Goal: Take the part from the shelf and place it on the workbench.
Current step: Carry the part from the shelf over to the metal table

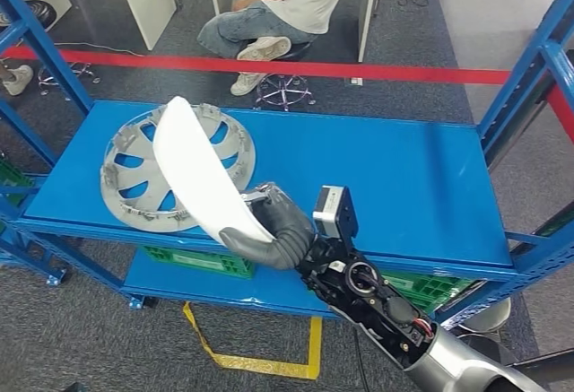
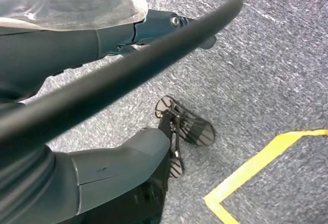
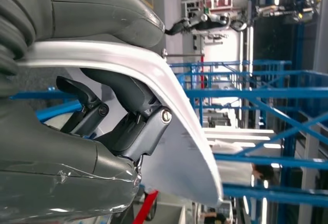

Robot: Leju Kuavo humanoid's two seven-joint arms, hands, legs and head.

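Right arm: silver forearm (image 1: pixel 460 365) comes in from the lower right corner of the head view, with black wrist parts and a small camera block (image 1: pixel 336 211) above the wrist.
Right hand: the right hand (image 1: pixel 284 230) grips the white part (image 1: pixel 196 172) at its lower end, above the front edge of the shelf; in the right wrist view the grey thumb (image 3: pixel 108 14) lies on one face of the part (image 3: pixel 182 131) and the darker fingers (image 3: pixel 127 93) press on the other face, so the hand is closed on it.
White part: a smooth, curved, elongated panel, tilted up and away from the hand, its rounded far end above the shelf's left half and in front of the wheel cover.
Wheel cover: a grey spoked wheel cover (image 1: pixel 128 177) lies flat on the shelf near the left end, partly hidden by the white part.
Shelf: blue top board (image 1: pixel 406 186) on blue uprights; a green crate (image 1: pixel 203 260) shows on the lower level under the front edge.
Left hand: the left hand (image 2: pixel 116 167) hangs over grey carpet beside a yellow floor line (image 2: pixel 255 165); I cannot tell how its fingers lie.
Background: a person (image 1: pixel 291 6) sits on a stool beyond the red barrier tape (image 1: pixel 379 71).
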